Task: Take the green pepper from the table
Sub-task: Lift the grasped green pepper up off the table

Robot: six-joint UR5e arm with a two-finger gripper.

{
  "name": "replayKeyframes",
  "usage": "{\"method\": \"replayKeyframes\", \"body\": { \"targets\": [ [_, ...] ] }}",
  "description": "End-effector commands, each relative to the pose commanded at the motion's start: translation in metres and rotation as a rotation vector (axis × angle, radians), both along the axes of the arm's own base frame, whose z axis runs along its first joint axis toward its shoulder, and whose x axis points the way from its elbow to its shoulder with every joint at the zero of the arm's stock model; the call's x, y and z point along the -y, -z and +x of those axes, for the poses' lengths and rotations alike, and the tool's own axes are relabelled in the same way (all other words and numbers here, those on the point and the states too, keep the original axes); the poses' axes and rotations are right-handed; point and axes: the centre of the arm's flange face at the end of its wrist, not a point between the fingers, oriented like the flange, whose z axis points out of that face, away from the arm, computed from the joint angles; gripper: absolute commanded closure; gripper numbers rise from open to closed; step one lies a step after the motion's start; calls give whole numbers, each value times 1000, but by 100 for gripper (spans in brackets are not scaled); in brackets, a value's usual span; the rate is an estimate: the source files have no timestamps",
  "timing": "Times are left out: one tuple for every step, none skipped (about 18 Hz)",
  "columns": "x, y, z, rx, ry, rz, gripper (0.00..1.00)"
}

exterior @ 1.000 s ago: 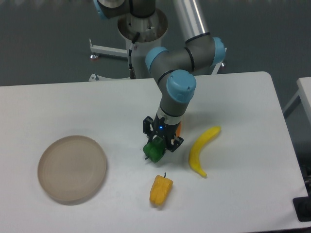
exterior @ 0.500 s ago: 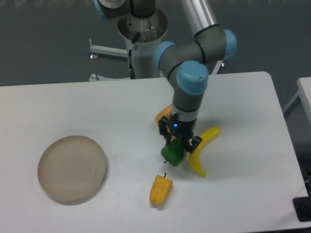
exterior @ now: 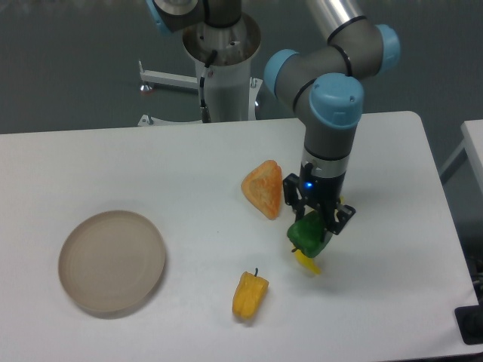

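The green pepper is glossy dark green and sits between the fingers of my gripper, which is shut on it. The gripper holds it right of centre over the white table, in front of a banana that it mostly hides. I cannot tell how high above the tabletop the pepper is.
A yellow-orange pepper lies near the front, left of the gripper. An orange wedge-shaped item lies just left of the arm. A tip of a yellow banana shows below the green pepper. A round beige plate sits at the left.
The arm has carried the green pepper to the right, from beside the orange wedge to over the banana. The wedge is now uncovered; the banana is mostly hidden.
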Motion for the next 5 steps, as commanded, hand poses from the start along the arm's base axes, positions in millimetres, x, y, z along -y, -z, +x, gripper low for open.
{"method": "replayKeyframes", "body": {
  "targets": [
    [-1,3,-2,-5,-1,-9,75],
    [-1,5,-3,-8,1,-13,75],
    [-1,6,-3,-8,1,-13,75],
    [-1,7,-3,-7,1,-14,75],
    [-1,8,-4,-7,-1,-14,75]
  ]
}}
